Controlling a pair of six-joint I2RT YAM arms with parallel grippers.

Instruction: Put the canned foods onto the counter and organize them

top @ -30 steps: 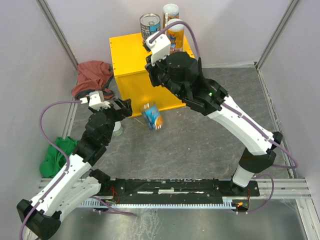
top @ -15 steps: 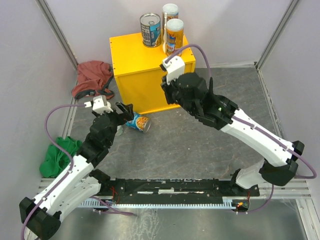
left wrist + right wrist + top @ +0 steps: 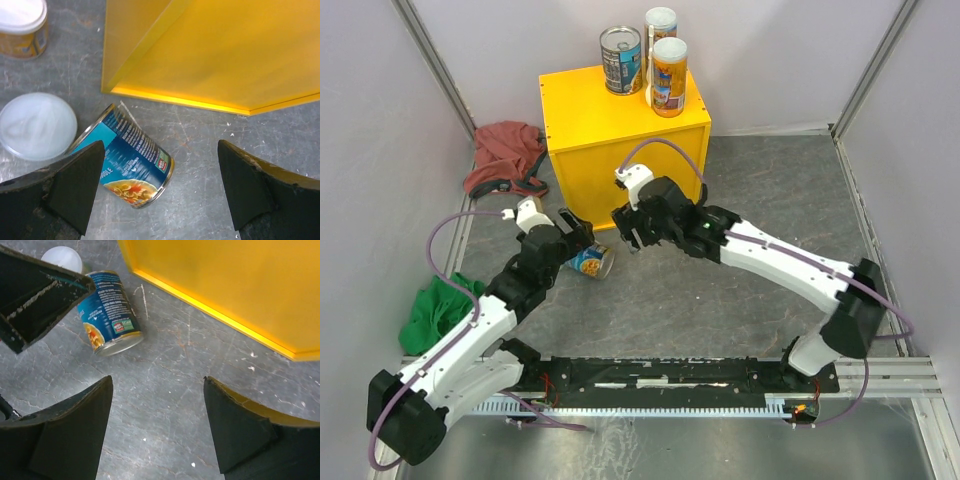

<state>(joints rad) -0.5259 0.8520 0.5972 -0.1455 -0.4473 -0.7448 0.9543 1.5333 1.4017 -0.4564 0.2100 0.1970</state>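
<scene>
One blue-labelled tin point(image 3: 590, 262) lies on its side on the grey floor in front of the counter point(image 3: 578, 120), the big yellow box. On the box top stand another blue-labelled tin point(image 3: 621, 60) and two orange-labelled cans point(image 3: 669, 75) point(image 3: 661, 24). My left gripper point(image 3: 577, 235) hangs open just above the fallen tin point(image 3: 127, 160), which lies by its left finger point(image 3: 75, 185). My right gripper point(image 3: 630, 238) is open over bare floor to the tin's right; the tin point(image 3: 110, 312) sits beyond its fingertips. Two short white-lidded cans point(image 3: 36, 125) point(image 3: 22, 25) stand left of the tin.
A red cloth point(image 3: 505, 155) lies left of the box and a green cloth point(image 3: 435, 310) lies by the left arm. The box's front wall point(image 3: 225, 280) is close behind both grippers. Grey walls enclose the floor on three sides.
The blue tin dropped from mid-air to the floor and rolled left. My right arm came down from the box top to the floor and its jaws opened. My left gripper moved closer to the tin.
</scene>
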